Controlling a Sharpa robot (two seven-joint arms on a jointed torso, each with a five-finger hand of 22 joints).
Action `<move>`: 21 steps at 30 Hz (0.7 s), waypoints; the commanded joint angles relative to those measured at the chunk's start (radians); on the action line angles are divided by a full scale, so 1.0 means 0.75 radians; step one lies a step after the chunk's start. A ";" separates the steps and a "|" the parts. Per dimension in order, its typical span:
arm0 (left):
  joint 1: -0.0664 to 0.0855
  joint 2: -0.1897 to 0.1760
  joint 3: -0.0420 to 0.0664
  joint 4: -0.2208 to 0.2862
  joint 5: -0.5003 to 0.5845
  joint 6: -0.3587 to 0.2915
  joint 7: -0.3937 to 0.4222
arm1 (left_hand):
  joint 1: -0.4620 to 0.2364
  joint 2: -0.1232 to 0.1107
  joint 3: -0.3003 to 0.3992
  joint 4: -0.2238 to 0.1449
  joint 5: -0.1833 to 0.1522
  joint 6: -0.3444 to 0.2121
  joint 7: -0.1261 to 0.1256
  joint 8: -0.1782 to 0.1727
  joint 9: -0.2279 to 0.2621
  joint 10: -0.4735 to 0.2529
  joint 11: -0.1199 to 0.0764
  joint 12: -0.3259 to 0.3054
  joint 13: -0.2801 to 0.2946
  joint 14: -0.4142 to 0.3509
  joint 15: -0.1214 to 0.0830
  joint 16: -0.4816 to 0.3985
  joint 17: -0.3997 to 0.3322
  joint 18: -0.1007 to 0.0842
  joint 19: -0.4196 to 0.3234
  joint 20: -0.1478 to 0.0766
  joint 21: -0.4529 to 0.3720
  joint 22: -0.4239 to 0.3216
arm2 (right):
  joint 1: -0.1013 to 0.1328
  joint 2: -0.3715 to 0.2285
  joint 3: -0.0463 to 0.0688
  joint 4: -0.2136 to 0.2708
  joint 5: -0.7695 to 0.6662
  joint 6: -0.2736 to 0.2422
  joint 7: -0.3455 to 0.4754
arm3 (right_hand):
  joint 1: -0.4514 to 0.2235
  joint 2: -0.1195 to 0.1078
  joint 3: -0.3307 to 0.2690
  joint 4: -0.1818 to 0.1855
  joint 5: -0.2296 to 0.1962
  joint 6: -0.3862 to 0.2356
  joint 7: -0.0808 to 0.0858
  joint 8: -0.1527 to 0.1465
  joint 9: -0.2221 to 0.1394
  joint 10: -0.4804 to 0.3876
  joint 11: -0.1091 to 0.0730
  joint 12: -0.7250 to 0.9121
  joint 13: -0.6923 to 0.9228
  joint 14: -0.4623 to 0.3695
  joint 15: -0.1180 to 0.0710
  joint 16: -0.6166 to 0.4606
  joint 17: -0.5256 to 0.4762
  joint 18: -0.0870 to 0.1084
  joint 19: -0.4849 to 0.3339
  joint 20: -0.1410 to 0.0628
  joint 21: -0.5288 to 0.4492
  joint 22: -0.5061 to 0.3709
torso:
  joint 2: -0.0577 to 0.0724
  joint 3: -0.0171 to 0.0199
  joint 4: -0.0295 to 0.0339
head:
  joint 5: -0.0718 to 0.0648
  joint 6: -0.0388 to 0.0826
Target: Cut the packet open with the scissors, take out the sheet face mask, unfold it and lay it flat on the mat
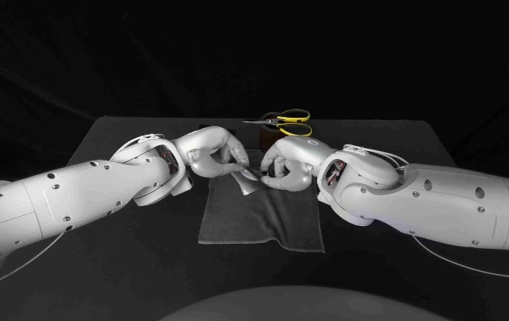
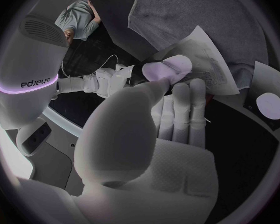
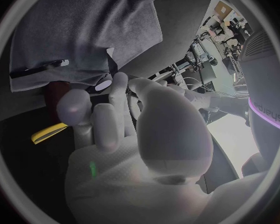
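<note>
My left hand point(image 1: 218, 155) hovers over the far end of the grey mat point(image 1: 260, 221) and pinches a pale packet point(image 1: 250, 185) between thumb and fingers. The left wrist view shows this packet point(image 2: 199, 59) flat under the thumb, above the mat point(image 2: 196, 15). My right hand point(image 1: 288, 163) is just to the right of it with its fingers curled in. The right wrist view shows nothing pale inside the right hand point(image 3: 105, 114). The yellow-handled scissors point(image 1: 285, 121) rest behind both hands on a brown stand point(image 1: 266, 140), with one handle point(image 3: 50, 132) seen from the right wrist.
The mat lies in the middle of the black table point(image 1: 127, 262), with its near half bare. Both forearms slope in from the sides and meet over the mat's far end. Thin white cables trail beneath each arm.
</note>
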 commanded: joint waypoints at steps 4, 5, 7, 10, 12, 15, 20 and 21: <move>0.000 0.004 0.001 0.001 0.022 0.033 0.002 | -0.009 0.008 0.002 -0.008 0.005 0.001 0.008 0.005 0.001 0.009 -0.005 0.009 0.001 -0.001 -0.005 0.004 -0.001 0.017 0.007 0.002 0.009 0.001 | 0.000 0.005 0.001 0.007 -0.119 -0.022 -0.037 | -0.049 -0.028 -0.002 0.012 0.006 -0.011 0.004 0.002 0.004 0.003 0.004 0.003 0.003 0.044 -0.006 -0.001 -0.006 -0.008 -0.001 0.000 -0.009 -0.009 | 0.000 0.0002 -0.0016 | 0.002 0.002; 0.000 0.004 0.001 0.001 0.023 0.033 0.001 | -0.009 0.008 0.002 -0.008 0.005 0.001 0.008 0.005 0.001 0.009 -0.005 0.009 0.001 -0.001 -0.005 0.004 -0.001 0.017 0.007 0.002 0.009 0.001 | 0.000 0.006 0.001 0.007 -0.127 -0.018 -0.038 | -0.059 -0.033 -0.004 0.013 0.000 -0.014 0.005 0.002 0.004 0.002 0.005 0.003 0.003 0.042 -0.005 -0.005 -0.011 -0.007 -0.003 0.001 -0.013 -0.012 | 0.001 0.0010 -0.0014 | 0.003 0.002; 0.000 0.004 0.001 0.000 0.024 0.034 0.000 | -0.009 0.008 0.002 -0.008 0.005 0.001 0.008 0.005 0.001 0.009 -0.005 0.009 0.001 -0.001 -0.005 0.004 -0.001 0.017 0.007 0.002 0.009 0.001 | 0.000 0.009 0.001 0.007 -0.139 -0.011 -0.042 | -0.081 -0.038 -0.010 0.015 -0.027 -0.019 0.006 0.002 0.005 0.000 0.007 0.003 0.006 0.039 -0.003 -0.011 -0.018 -0.006 -0.007 0.003 -0.020 -0.016 | 0.000 0.0010 -0.0017 | 0.002 0.002; 0.000 0.005 0.001 0.000 0.025 0.034 0.000 | -0.009 0.008 0.002 -0.008 0.005 0.001 0.008 0.005 0.001 0.009 -0.005 0.009 0.001 -0.001 -0.005 0.004 -0.001 0.017 0.007 0.002 0.009 0.001 | 0.000 0.014 0.001 0.003 -0.151 -0.008 -0.051 | -0.086 -0.034 -0.008 0.012 -0.047 -0.018 0.005 0.004 0.006 0.001 0.006 0.004 0.007 0.040 -0.003 -0.009 -0.015 -0.006 -0.006 0.004 -0.019 -0.014 | 0.000 0.0007 -0.0019 | 0.001 0.003; 0.000 0.005 0.001 0.000 0.026 0.034 0.000 | -0.009 0.008 0.002 -0.008 0.005 0.001 0.008 0.005 0.001 0.009 -0.005 0.009 0.001 -0.001 -0.005 0.004 -0.001 0.017 0.007 0.002 0.009 0.001 | 0.000 0.016 0.001 0.000 -0.156 -0.008 -0.055 | -0.074 -0.013 0.010 0.003 -0.102 -0.010 0.000 0.014 0.012 0.006 0.002 0.007 0.010 0.045 -0.006 0.002 0.002 -0.008 0.000 0.002 -0.010 -0.001 | 0.000 0.0006 -0.0013 | 0.001 0.004; 0.000 0.006 0.001 0.000 0.026 0.034 -0.001 | -0.009 0.008 0.002 -0.008 0.005 0.001 0.008 0.005 0.001 0.009 -0.005 0.009 0.001 -0.001 -0.005 0.004 -0.001 0.017 0.007 0.002 0.009 0.001 | 0.000 0.019 0.001 0.003 -0.161 -0.007 -0.057 | -0.095 -0.012 0.010 0.012 -0.129 -0.010 0.001 0.017 0.014 0.007 0.004 0.008 0.012 0.045 -0.006 0.002 0.001 -0.008 0.001 0.002 -0.011 0.000 | 0.001 0.0010 -0.0003 | 0.002 0.004; 0.000 0.006 0.001 -0.001 0.026 0.034 -0.003 | -0.010 0.010 0.003 -0.009 0.005 0.001 0.008 0.005 0.001 0.009 -0.005 0.009 0.002 0.000 -0.005 0.004 -0.002 0.017 0.008 0.002 0.010 0.002 | 0.000 0.015 0.001 0.011 -0.150 -0.007 -0.036 | -0.126 0.114 0.100 -0.013 -0.065 0.012 -0.015 0.036 0.023 0.019 -0.009 0.011 0.016 0.050 -0.014 0.017 0.026 -0.011 0.018 -0.006 0.013 0.032 | 0.001 -0.0002 -0.0008 | 0.000 0.003; 0.000 0.006 0.001 -0.001 0.026 0.034 -0.003 | -0.010 0.010 0.003 -0.009 0.005 0.001 0.008 0.005 0.001 0.009 -0.005 0.009 0.002 0.000 -0.005 0.004 -0.002 0.017 0.008 0.002 0.010 0.002 | 0.000 0.013 0.001 0.012 -0.146 -0.005 -0.032 | -0.096 0.145 0.148 -0.031 -0.146 0.011 -0.019 0.039 0.025 0.022 -0.013 0.009 0.015 0.050 -0.020 0.020 0.031 -0.014 0.021 -0.009 0.019 0.039 | 0.000 -0.0002 -0.0006 | 0.001 0.004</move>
